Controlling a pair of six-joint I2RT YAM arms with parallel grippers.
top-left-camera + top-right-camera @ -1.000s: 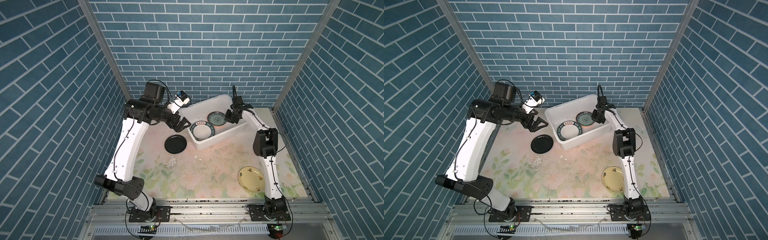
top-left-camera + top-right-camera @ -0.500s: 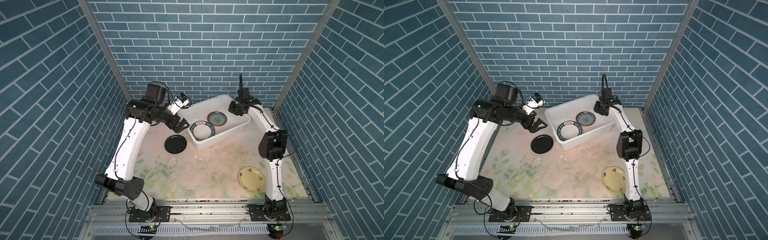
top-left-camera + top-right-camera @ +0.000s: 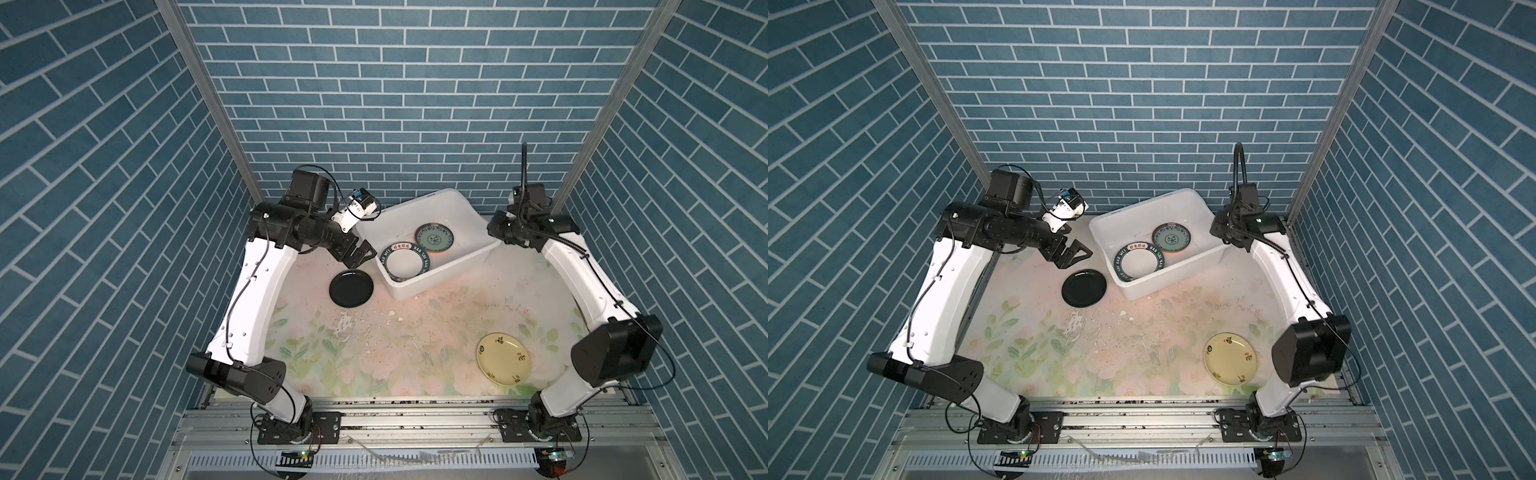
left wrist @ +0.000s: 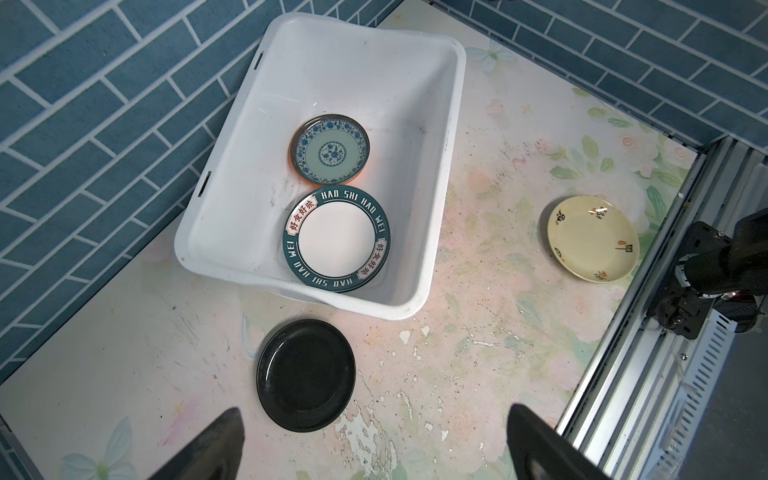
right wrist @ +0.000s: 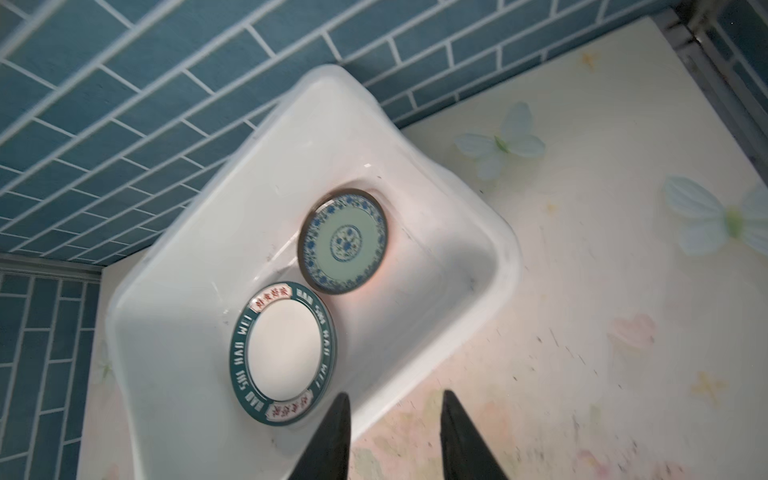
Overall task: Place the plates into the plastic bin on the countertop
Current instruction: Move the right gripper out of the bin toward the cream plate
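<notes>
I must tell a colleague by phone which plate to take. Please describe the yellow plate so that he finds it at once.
Find the white bin at the back of the countertop. Two plates lie outside it: the black plate right beside it, and the yellow plate far from it, at the front right. It alone is pale cream with small dark marks.

Teal plate (image 3: 434, 237), lettered plate (image 3: 404, 262) in white bin (image 3: 395, 224); black plate (image 3: 351, 288), cream plate (image 3: 504, 359) on countertop (image 3: 436, 324)
</notes>
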